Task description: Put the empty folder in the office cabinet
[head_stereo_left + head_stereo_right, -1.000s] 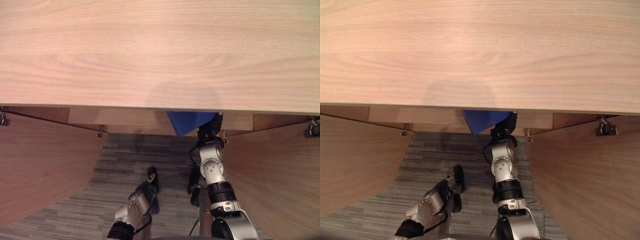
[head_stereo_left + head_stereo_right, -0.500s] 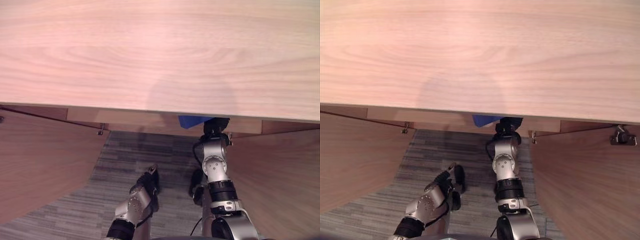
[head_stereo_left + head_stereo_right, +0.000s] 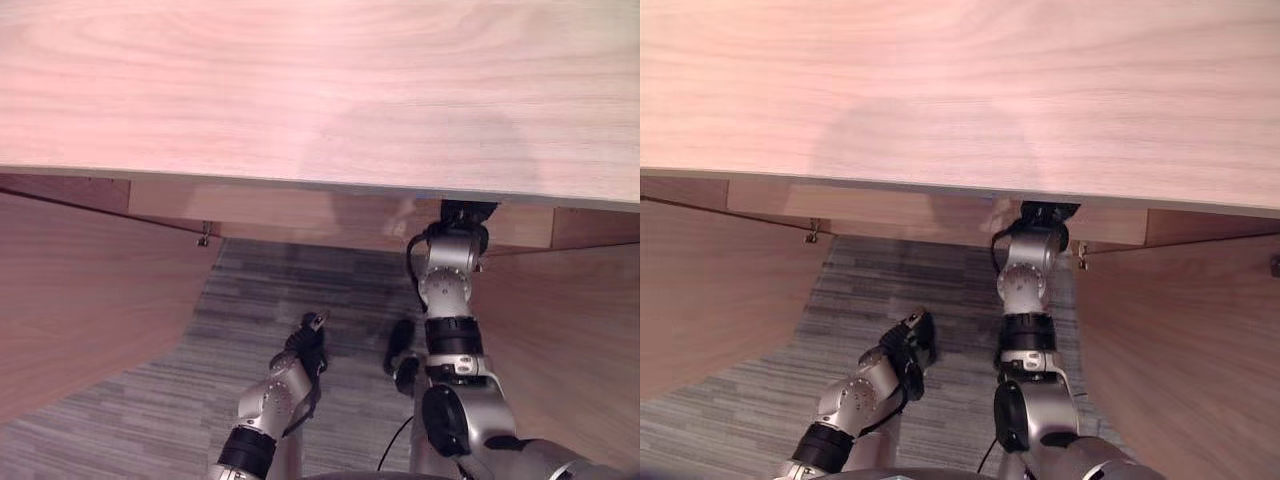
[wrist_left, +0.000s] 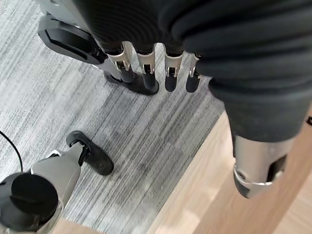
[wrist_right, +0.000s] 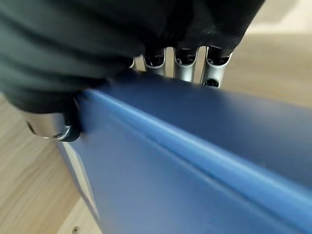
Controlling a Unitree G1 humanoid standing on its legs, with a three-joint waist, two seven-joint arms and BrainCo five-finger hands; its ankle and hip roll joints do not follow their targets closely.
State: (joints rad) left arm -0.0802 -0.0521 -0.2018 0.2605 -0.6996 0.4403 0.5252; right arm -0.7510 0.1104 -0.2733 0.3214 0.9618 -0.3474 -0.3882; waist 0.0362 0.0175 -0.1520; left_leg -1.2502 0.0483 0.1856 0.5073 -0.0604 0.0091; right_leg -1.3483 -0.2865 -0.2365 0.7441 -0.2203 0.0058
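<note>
The blue folder (image 5: pixel 195 165), whose corner showed below the cabinet (image 3: pixel 320 90) top a second ago, is now hidden under it. The right hand (image 5: pixel 53 87) pinches it, fingers (image 5: pixel 185 68) behind, thumb in front. The left hand (image 4: pixel 146 53) hangs relaxed, empty.

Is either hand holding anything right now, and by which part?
The right hand grips the blue folder along one edge, thumb on one face, fingers behind. The left hand hangs open over the carpet, holding nothing.

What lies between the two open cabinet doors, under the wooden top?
Grey striped carpet, seen in the left eye view; the left hand hangs above it.
</note>
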